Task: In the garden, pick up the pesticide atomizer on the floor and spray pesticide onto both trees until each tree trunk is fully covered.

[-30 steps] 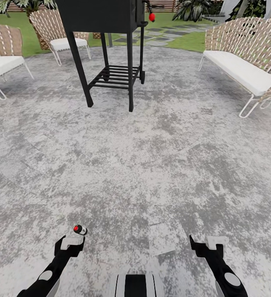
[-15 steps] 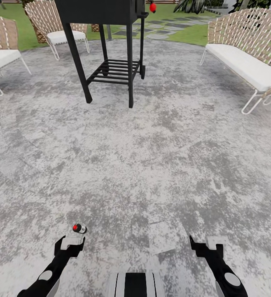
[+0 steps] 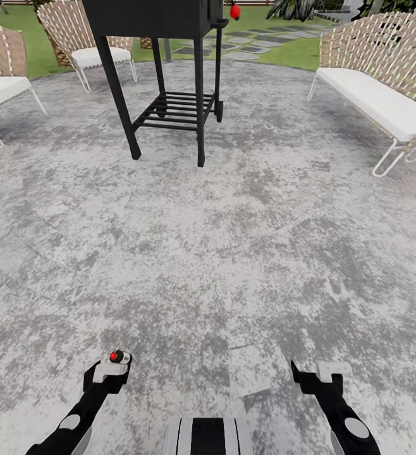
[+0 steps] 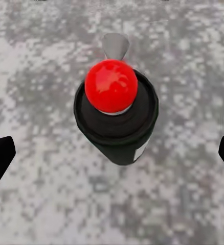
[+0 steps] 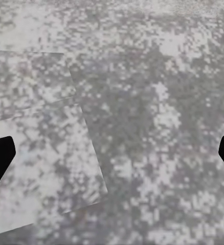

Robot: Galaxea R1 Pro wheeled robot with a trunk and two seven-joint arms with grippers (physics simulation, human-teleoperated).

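The pesticide atomizer [image 4: 116, 112], black with a red knob, stands on the mottled grey stone paving [image 3: 233, 253] directly under the left gripper [image 3: 109, 374], whose jaws are spread wide around it. The right gripper [image 3: 318, 374] hangs equally wide, holding nothing. A careless descent could knock the atomizer over. Well beyond it stand a black grill stand [image 3: 164, 76], wicker chairs [image 3: 88, 44] and a bench [image 3: 379, 95] edging the lawn.

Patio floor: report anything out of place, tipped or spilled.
One thing stands out: a small black atomizer with a red cap stands alone on the grey stone paving, centred between the open fingers of the left gripper. It looks upright with no visible spill. The grill stand and chairs look orderly.
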